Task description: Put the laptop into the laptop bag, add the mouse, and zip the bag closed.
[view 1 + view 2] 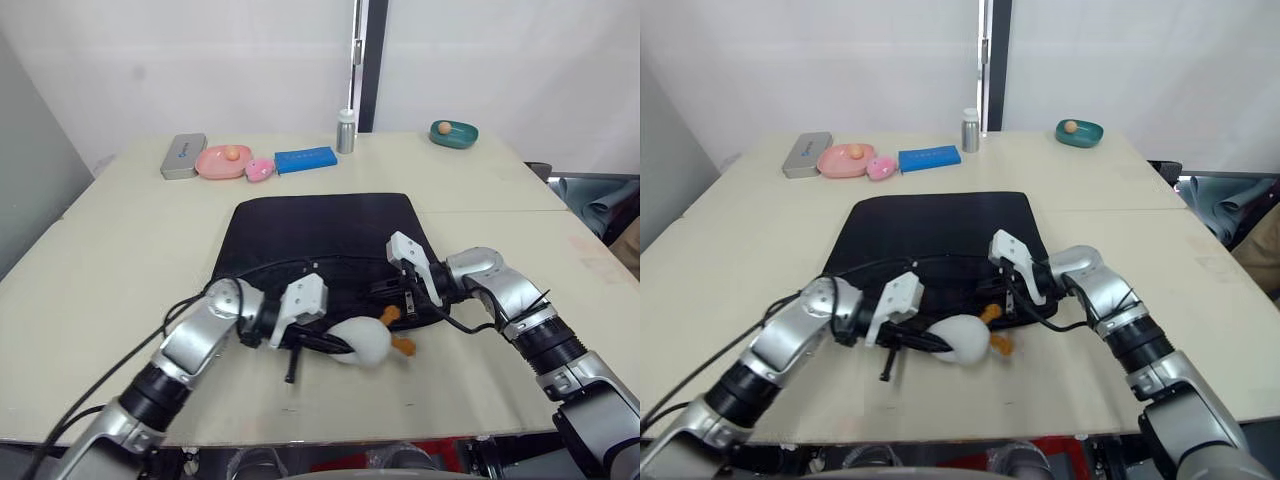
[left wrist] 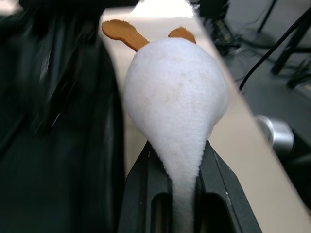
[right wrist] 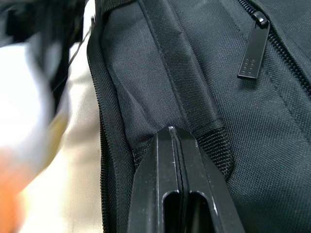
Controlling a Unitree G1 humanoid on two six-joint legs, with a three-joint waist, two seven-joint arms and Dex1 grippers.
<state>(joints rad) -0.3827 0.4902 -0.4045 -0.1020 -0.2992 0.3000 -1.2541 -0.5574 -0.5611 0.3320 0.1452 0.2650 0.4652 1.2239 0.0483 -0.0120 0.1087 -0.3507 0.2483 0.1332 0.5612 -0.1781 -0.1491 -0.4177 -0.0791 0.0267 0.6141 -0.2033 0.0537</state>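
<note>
The left end effector [image 1: 330, 343] lies low over the near part of the desk [image 1: 120, 250], clenched on the narrow end of a white plush toy with orange feet [image 1: 368, 340]; the left wrist view shows both black fingers [image 2: 146, 189] pinching the plush's tapered neck. The toy is held just above the desk at the near edge of the laptop bag [image 1: 320, 235], touching or nearly touching it. The black bag lies flat in the middle of the desk, its zipper edge facing the robot. The right end effector [image 1: 405, 298] sits at the bag's near right edge, its fingers [image 3: 167, 194] pressed together against the fabric by the strap seam; whether any cloth is caught between them cannot be told. A zipper pull [image 3: 252, 53] lies on the bag's face close by. Along the far edge stand a grey tin case [image 1: 183, 155], a pink dish [image 1: 222, 161], a pink toy [image 1: 260, 170], a blue box [image 1: 305, 159], a small metal bottle [image 1: 346, 131] and a teal bowl [image 1: 454, 133].
</note>
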